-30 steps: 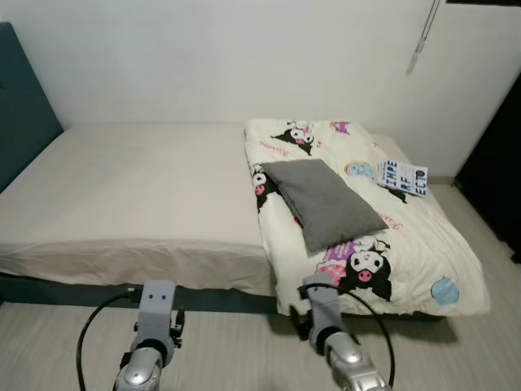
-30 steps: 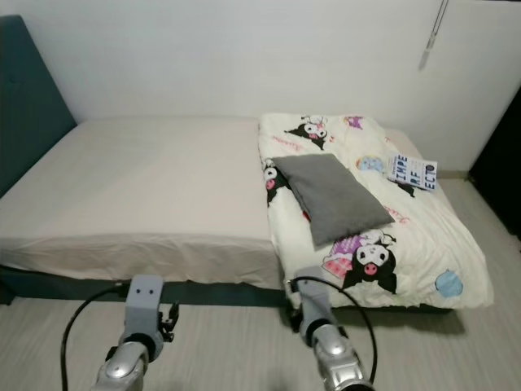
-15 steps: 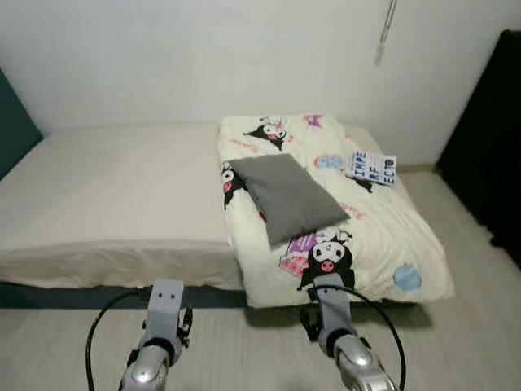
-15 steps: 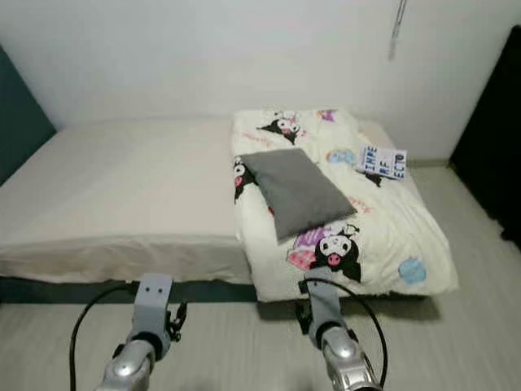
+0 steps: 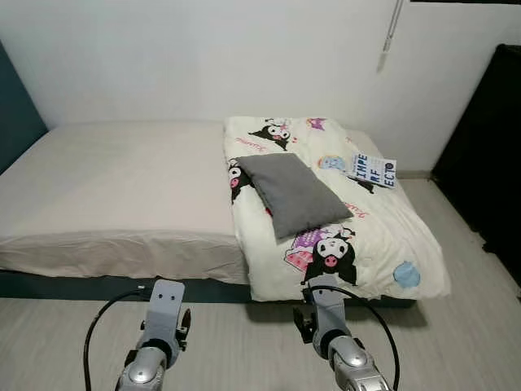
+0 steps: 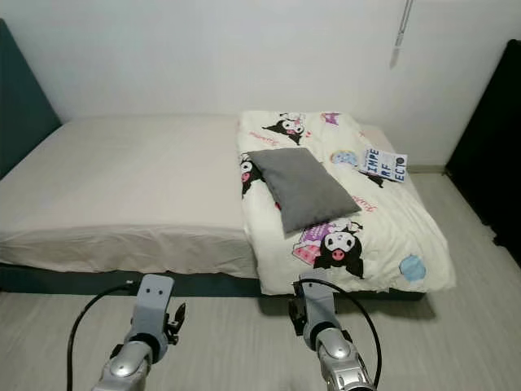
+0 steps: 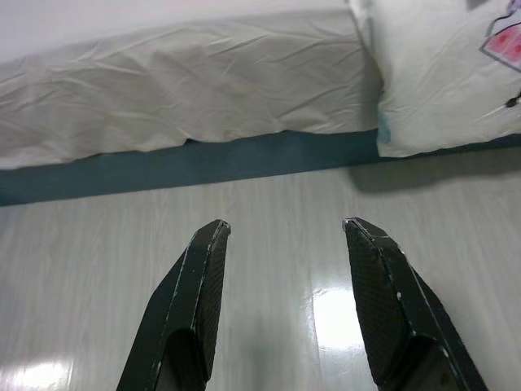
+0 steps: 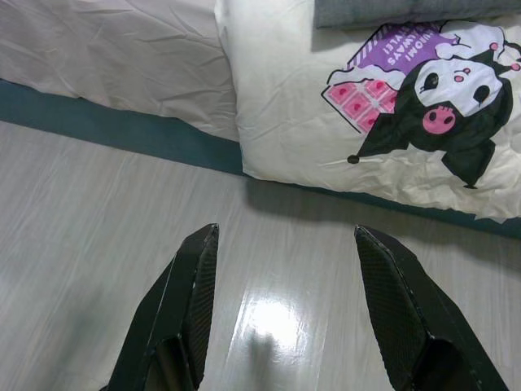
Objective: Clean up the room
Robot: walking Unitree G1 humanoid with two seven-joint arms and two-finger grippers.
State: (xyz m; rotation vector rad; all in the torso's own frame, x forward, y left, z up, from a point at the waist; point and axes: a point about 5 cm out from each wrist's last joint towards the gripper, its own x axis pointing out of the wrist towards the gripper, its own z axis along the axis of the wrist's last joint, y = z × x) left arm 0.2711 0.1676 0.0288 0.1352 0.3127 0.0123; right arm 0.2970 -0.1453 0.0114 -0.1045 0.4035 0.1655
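A bed [image 5: 122, 175] with a beige sheet stands before me. A folded cartoon-print duvet [image 5: 326, 195] covers its right end, and the same duvet [image 8: 383, 90] shows in the right wrist view. On it lie a grey pillow [image 5: 293, 194] and, further back, a book [image 5: 373, 169] with blue letters. Both arms hang low over the floor in front of the bed. My left gripper [image 7: 285, 232] is open with nothing between its fingers. My right gripper [image 8: 285, 236] is open and empty too, near the duvet's overhanging edge.
Pale wood floor [image 5: 244, 342] runs along the bed's front and down its right side. A teal headboard [image 5: 16, 122] rises at the far left. Something dark [image 5: 488, 155] stands at the right. A cord [image 5: 389, 37] hangs on the white wall.
The camera has swung right over the last second and settled slightly back; the bed and duvet shifted left in view. The things on the bed lie as before. Both grippers stay open.
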